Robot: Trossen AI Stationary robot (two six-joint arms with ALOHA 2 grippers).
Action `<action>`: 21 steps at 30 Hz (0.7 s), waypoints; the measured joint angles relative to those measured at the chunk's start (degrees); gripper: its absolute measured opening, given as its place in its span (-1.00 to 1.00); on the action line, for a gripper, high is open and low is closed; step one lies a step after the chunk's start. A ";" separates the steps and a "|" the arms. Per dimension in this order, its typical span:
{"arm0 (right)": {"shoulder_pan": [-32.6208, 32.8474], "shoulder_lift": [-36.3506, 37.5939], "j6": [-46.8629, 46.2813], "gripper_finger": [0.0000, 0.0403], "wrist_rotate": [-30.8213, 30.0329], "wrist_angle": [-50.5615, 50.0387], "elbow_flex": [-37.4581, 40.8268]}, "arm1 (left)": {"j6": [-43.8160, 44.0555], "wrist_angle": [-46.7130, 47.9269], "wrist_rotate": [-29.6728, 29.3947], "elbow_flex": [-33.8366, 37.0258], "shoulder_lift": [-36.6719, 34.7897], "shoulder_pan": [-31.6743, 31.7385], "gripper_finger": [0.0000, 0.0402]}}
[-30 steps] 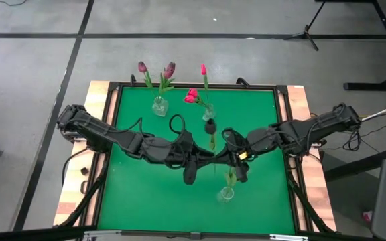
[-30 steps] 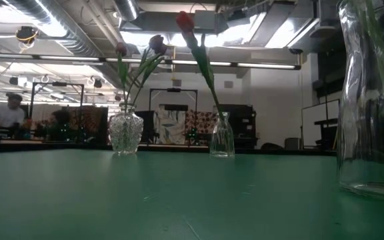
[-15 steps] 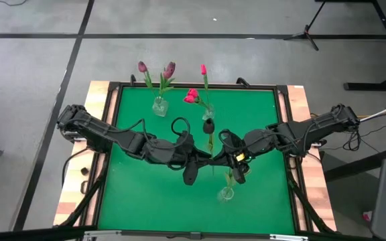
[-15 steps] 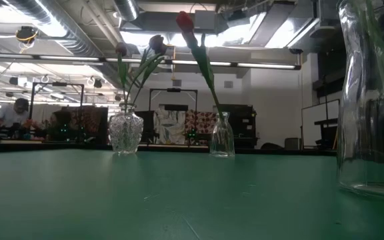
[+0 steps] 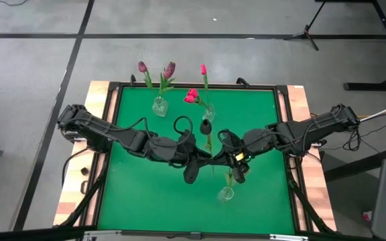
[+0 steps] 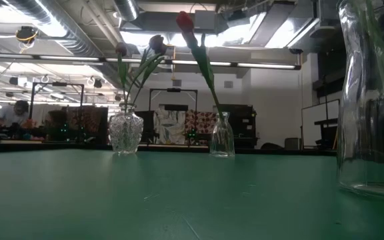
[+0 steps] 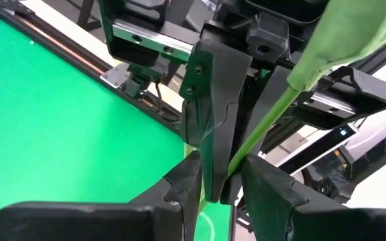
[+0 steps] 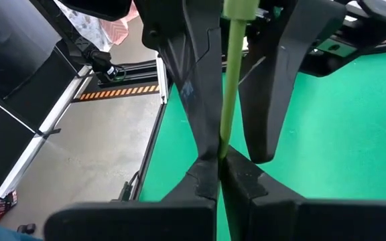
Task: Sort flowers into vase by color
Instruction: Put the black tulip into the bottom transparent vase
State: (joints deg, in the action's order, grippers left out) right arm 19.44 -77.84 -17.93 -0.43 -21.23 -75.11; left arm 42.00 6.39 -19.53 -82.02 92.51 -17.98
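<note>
My right gripper (image 8: 220, 161) is shut on a near-black flower (image 5: 205, 126) above the middle of the green mat. My left gripper (image 7: 223, 184) is open, its fingers (image 8: 196, 73) standing on either side of the same stem (image 7: 263, 124) just beyond the right gripper's tips. In the high view the left gripper (image 5: 191, 173) and right gripper (image 5: 236, 169) meet mid-table. Two purple flowers stand in a round glass vase (image 5: 159, 106). Pink flowers stand in a slim vase (image 5: 208, 114). A third vase (image 5: 226, 194) near the front edge holds green stems. My right gripper pinches the flower's green stem (image 8: 225, 127) between its two fingers, which lie across it. The flower is lifted clear of the table. It leans, its dark head (image 5: 205, 126) toward the far edge.
The low view shows the round vase (image 6: 125, 133) and the slim vase (image 6: 222, 141) at the far side and the near vase (image 6: 372, 100) close at the right. A raised black frame (image 5: 283, 120) borders the mat. Bare green mat lies left and right of the grippers.
The right gripper has shifted a little toward the table's left with the flower, and the dark head has moved slightly left with it. The left arm has sunk a little beside it.
</note>
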 joint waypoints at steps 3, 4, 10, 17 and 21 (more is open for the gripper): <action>0.00 -0.06 0.00 -0.98 0.00 -0.07 0.00 | 0.00 0.31 0.00 0.00 0.00 0.06 -0.50; 0.00 -0.20 0.00 -0.98 0.00 -0.03 0.00 | 0.00 0.38 0.05 0.00 0.00 0.18 -0.50; -0.02 -0.79 0.18 -0.95 0.92 0.04 0.00 | -0.39 0.70 0.15 0.00 0.03 0.28 -0.67; -0.02 -0.81 0.26 -0.84 1.08 -0.25 0.00 | -1.66 0.46 -0.13 0.00 0.09 0.24 -0.96; -0.02 -0.81 0.35 -0.79 1.06 -0.78 0.00 | -1.91 0.47 -0.42 0.00 0.11 0.24 -0.98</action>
State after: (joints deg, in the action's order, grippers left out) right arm 19.42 -78.65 -17.58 0.64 -22.02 -75.11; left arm 40.09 6.86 -19.95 -82.02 92.62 -17.74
